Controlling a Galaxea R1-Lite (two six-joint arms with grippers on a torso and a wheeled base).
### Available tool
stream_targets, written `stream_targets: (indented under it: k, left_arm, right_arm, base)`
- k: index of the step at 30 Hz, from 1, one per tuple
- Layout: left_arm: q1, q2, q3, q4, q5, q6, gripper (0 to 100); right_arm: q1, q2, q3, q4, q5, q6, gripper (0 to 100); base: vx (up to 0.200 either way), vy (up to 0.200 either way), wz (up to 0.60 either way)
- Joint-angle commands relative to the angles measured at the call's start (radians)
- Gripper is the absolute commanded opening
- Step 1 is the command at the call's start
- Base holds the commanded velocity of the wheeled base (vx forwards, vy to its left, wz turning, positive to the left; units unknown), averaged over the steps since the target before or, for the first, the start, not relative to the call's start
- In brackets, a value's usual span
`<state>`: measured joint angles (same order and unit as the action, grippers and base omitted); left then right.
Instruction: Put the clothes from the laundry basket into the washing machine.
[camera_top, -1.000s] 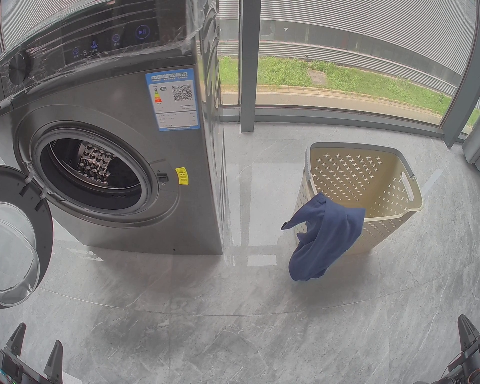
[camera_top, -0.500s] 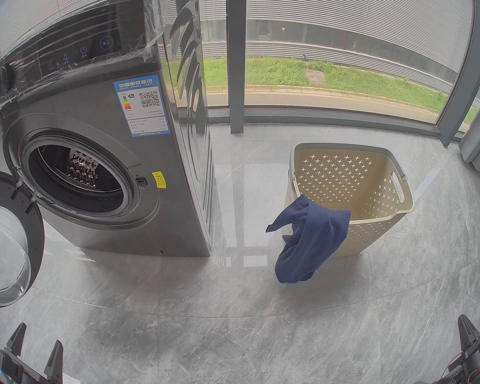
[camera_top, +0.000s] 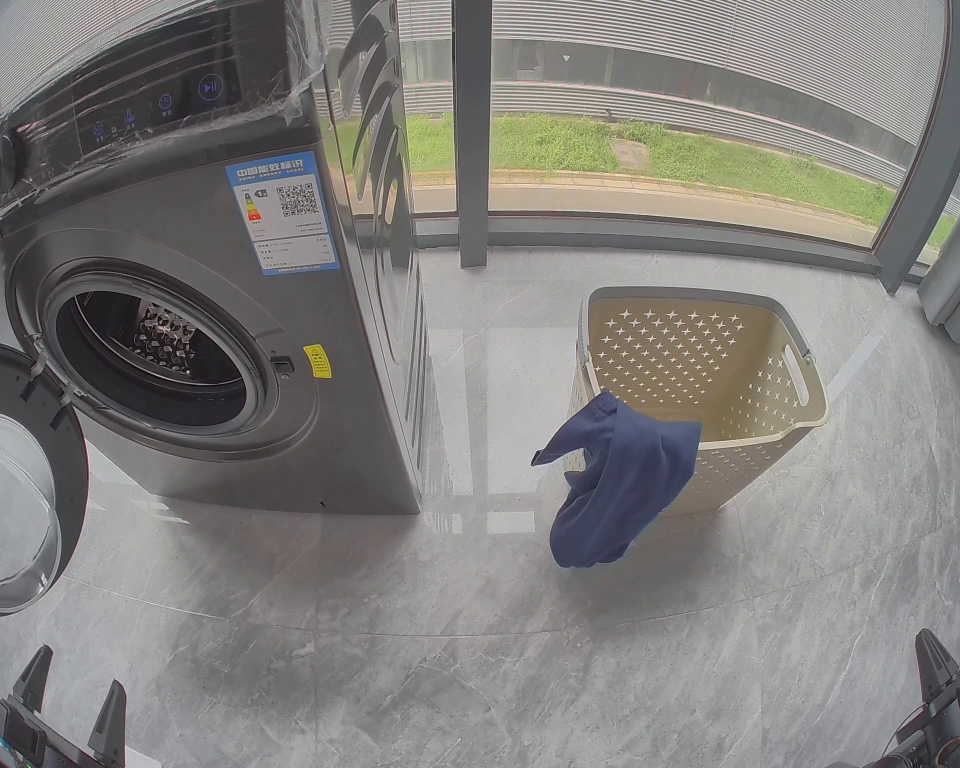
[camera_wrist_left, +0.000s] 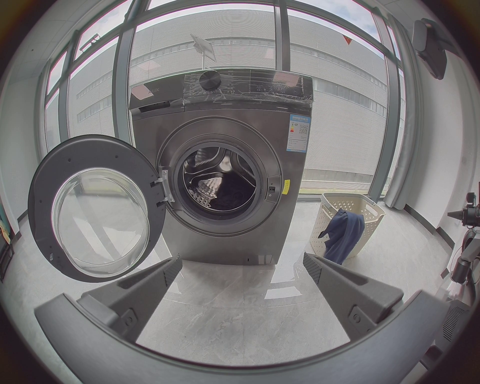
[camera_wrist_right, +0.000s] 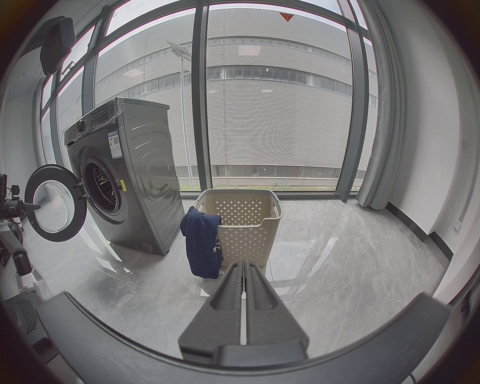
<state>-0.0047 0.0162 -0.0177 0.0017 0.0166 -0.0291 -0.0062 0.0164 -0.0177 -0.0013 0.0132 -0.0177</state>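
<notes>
Navy garment (camera_top: 622, 478) hung over the near rim of the cream laundry basket (camera_top: 690, 292), most of it draped down the outside wall toward the grey floor (camera_top: 480, 650). The basket stood to the right of the washing machine (camera_top: 340, 420), apart from it. The machine's round door (camera_top: 60, 470) stood swung wide, drum exposed. Left gripper (camera_wrist_left: 241, 260) sat low, jaws spread wide, holding nothing. Right gripper (camera_wrist_right: 244, 265) sat low too, jaws pressed together, empty. Both were well apart from the basket.
</notes>
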Motion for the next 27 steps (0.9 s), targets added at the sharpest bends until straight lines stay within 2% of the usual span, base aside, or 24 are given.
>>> stream_targets:
  k: [1,27]
  left_arm:
    - [0.0,-0.016,0.018,0.0,0.0,-0.003,100]
    - [0.0,-0.016,0.018,0.0,0.0,-0.002,100]
  right_arm:
    - [0.0,-0.016,0.018,0.0,0.001,-0.001,0]
    - [0.0,-0.016,0.018,0.0,0.001,-0.001,0]
  base:
    - [0.0,0.0,0.0]
    - [0.0,0.0,0.0]
